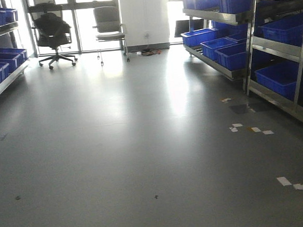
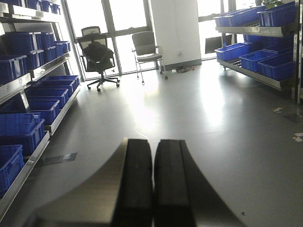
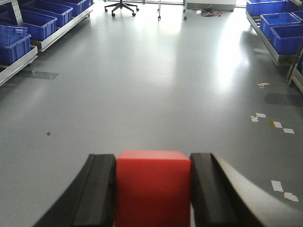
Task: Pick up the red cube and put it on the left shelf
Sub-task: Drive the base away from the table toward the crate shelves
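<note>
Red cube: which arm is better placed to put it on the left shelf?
Right: the right end effector is shut on the red cube; the left end effector is shut, empty.

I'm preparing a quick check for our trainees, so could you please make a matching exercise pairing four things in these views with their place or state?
Things:
1. red cube
2. left gripper
3. black office chair
4. blue crates

Place or state:
A. by the windows
B. shut, nothing held
C. on the left shelf
D. clamped in the right gripper

Pairs: 1-D, 2-B, 3-A, 4-C.
</note>
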